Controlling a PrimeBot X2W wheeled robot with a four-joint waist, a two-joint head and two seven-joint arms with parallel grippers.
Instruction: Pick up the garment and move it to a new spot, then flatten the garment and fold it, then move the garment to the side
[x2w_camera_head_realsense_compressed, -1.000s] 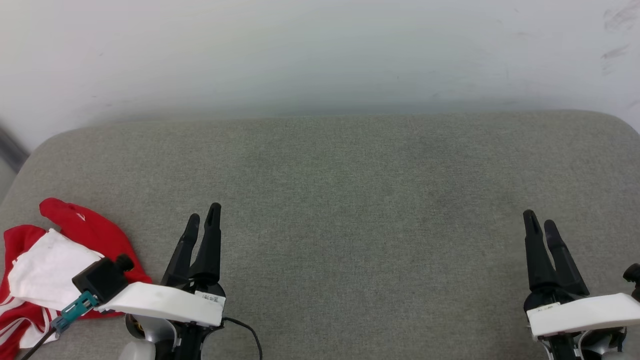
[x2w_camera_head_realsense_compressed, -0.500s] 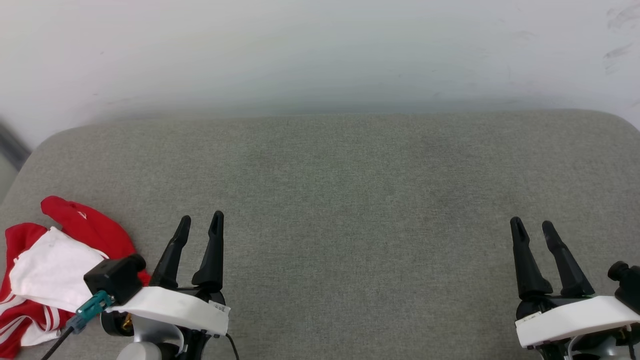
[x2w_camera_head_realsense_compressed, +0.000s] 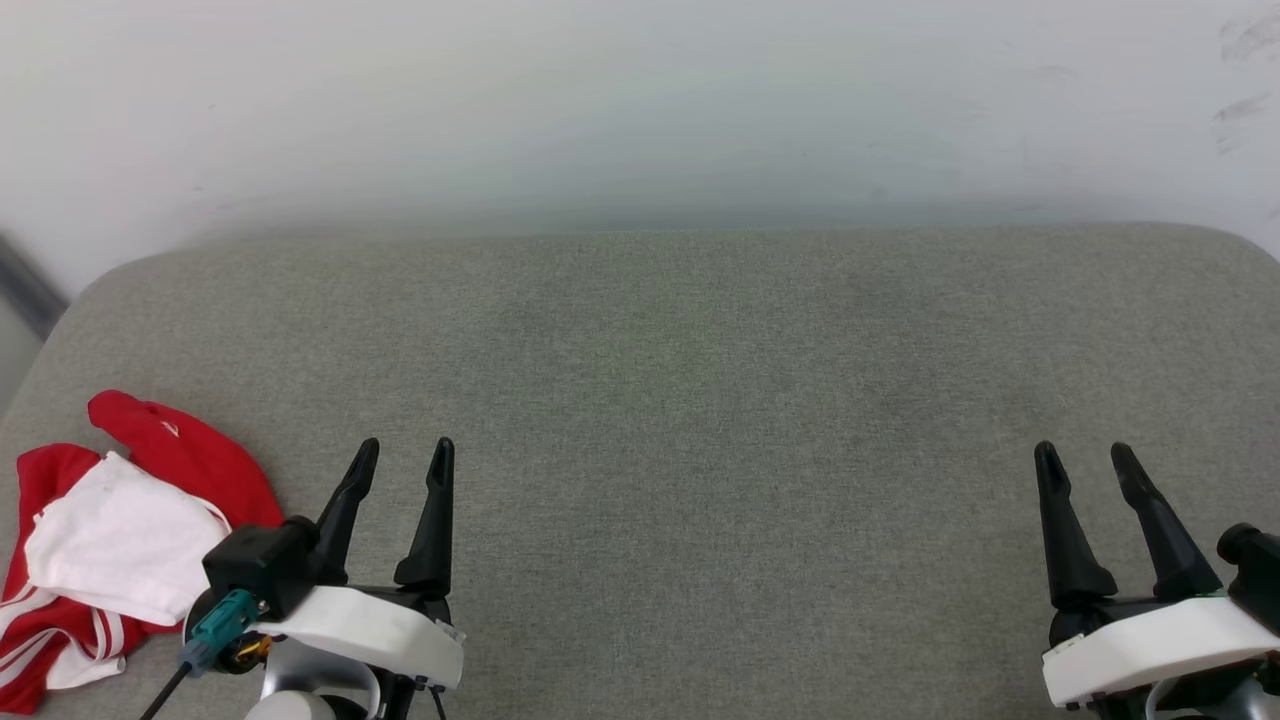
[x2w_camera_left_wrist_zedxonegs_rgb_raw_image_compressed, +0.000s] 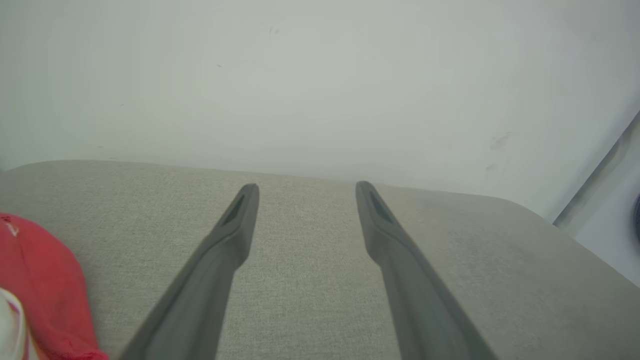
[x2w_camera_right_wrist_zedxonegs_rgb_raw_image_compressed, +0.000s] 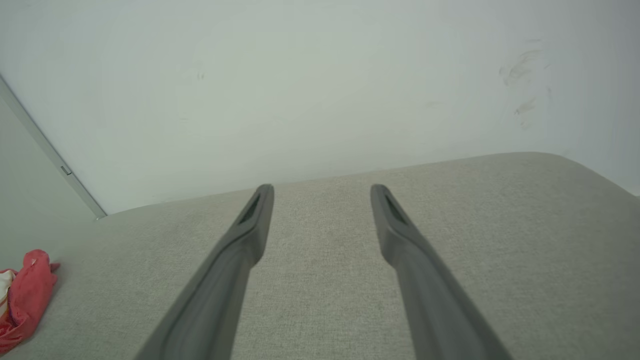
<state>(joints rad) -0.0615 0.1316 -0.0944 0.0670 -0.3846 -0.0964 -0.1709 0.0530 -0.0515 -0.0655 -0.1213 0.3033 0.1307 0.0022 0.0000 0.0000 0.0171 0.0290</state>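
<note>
At the far left of the head view, the garment (x2w_camera_head_realsense_compressed: 130, 540) is seen crumpled in a heap at the near left corner of the grey cushion (x2w_camera_head_realsense_compressed: 700, 380). Red cloth is bunched around a white part, and red and white stripes are shown at its lower edge. It is gripped by neither gripper. Just to its right, the left gripper (x2w_camera_head_realsense_compressed: 405, 450) is held over the cushion, its two dark fingers spread wide and empty and pointed toward the pale wall (x2w_camera_head_realsense_compressed: 640, 100). A black camera block (x2w_camera_head_realsense_compressed: 265, 565) with a teal connector (x2w_camera_head_realsense_compressed: 222, 618) is carried on its wrist, and the garment's right edge is partly hidden behind it. In the left wrist view, the red cloth is seen at the lower left, beside the left finger but apart from it. Plain grey fabric is shown across the middle of the cushion. At the far right, the right gripper (x2w_camera_head_realsense_compressed: 1083, 452) is held in the same way, fingers wide apart and empty, well apart from the garment. In the right wrist view, the garment is seen small at the lower left edge.
</note>
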